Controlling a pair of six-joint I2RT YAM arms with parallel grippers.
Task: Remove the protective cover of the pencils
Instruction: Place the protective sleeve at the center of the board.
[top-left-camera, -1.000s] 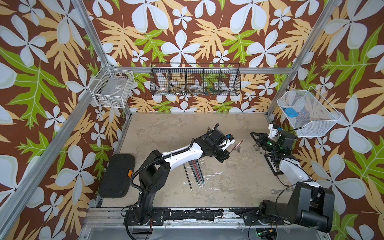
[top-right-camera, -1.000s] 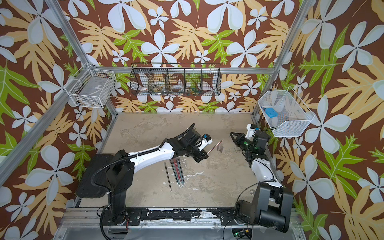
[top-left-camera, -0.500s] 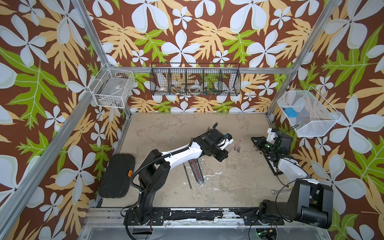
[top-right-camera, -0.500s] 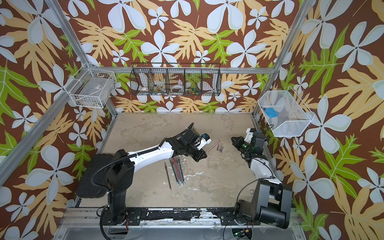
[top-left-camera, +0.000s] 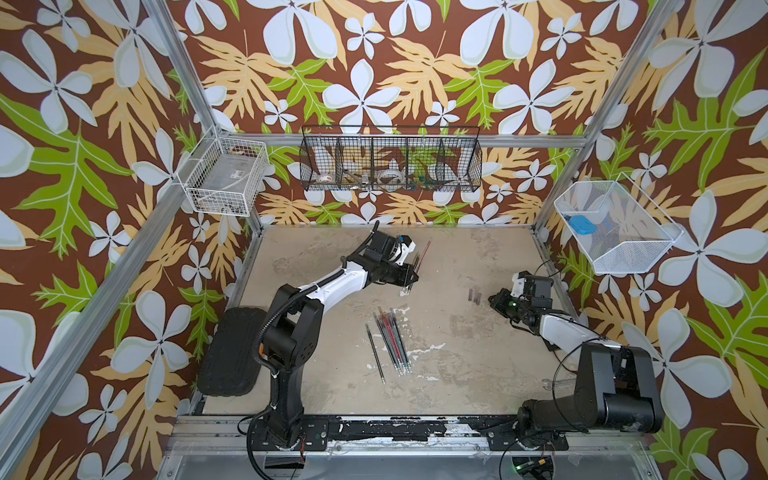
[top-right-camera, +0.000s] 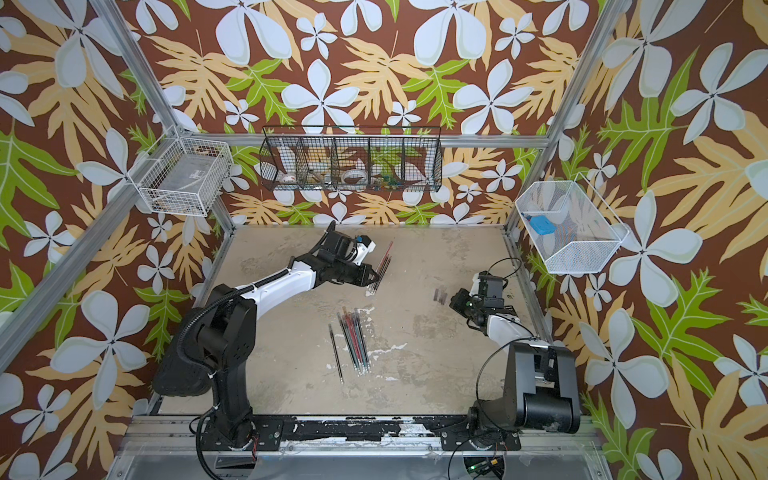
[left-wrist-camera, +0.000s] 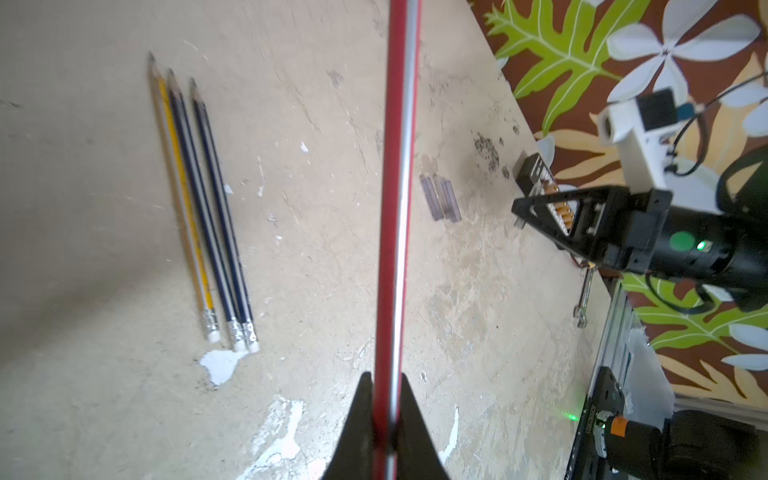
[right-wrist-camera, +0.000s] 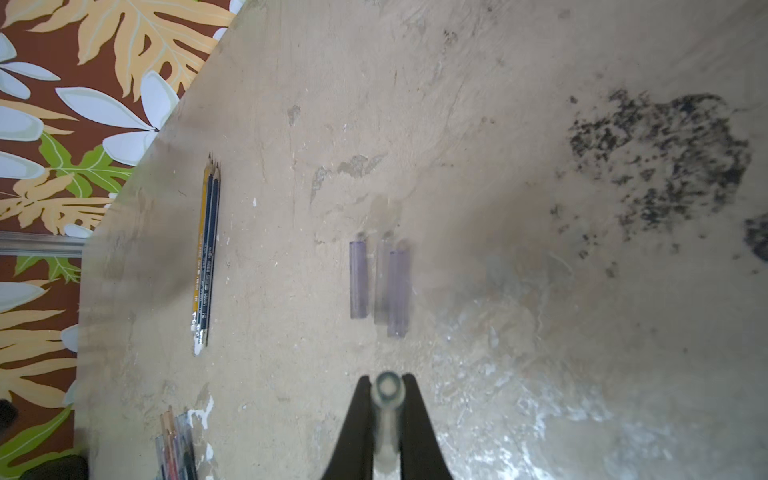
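Jaws of your left gripper (left-wrist-camera: 384, 380) were clamped on one red pencil (left-wrist-camera: 397, 187), with a long stretch of shaft reaching out past the tips. Your right gripper (right-wrist-camera: 387, 376) pinched one smoky cap (right-wrist-camera: 387, 432). I judged both things light. The pencil looked stiff and prone to roll. The cap looked smooth and hollow, likely to squirt free or crush. You would do best taking pencils mid-shaft and caps across their middle. Just ahead of your right gripper, three loose caps (right-wrist-camera: 382, 286) lay side by side on the tabletop (right-wrist-camera: 540, 332). Off to the side of your left gripper lay three bare pencils (left-wrist-camera: 203, 208). Back from your left gripper, toward the arm bases, sat a bundle (top-left-camera: 392, 338) packed too tightly to count, with one single pencil (top-left-camera: 375, 352) just beside it.
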